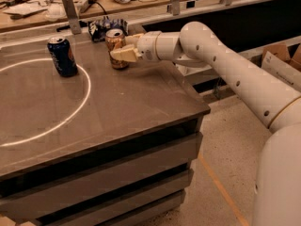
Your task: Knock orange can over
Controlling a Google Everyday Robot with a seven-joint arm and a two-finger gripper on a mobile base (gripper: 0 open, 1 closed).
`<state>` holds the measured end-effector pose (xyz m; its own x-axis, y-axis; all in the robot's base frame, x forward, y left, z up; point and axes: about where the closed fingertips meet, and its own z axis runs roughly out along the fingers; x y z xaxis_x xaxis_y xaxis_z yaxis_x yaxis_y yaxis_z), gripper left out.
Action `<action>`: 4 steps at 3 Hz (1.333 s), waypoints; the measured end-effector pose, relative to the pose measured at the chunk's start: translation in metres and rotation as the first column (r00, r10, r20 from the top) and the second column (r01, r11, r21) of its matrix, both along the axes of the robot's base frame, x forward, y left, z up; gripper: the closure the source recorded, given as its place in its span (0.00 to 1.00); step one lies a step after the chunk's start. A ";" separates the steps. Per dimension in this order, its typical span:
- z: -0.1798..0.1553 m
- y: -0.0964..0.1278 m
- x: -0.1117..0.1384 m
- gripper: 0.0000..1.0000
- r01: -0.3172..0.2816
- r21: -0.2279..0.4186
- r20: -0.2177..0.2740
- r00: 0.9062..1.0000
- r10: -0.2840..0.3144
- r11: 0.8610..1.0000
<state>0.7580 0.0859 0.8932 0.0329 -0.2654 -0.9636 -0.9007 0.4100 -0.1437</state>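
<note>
Orange can (114,39) stands upright, partly hidden behind the gripper (120,46), whose fingers are spread.

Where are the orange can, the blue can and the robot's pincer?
orange can (113,42): camera view, upper body.
blue can (62,56): camera view, middle of body.
pincer (123,52): camera view, tan tip at the orange can's right side.
</note>
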 end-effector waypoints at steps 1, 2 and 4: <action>0.006 -0.008 -0.003 0.80 -0.016 0.016 0.025 1.000 0.015 1.000; 0.039 -0.021 -0.030 1.00 -0.084 -0.022 0.162 0.983 0.086 0.996; 0.061 -0.045 -0.086 1.00 -0.172 -0.358 0.449 0.830 0.331 0.918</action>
<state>0.6717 0.0408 0.9544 0.5842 -0.4449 -0.6788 -0.7419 0.0464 -0.6689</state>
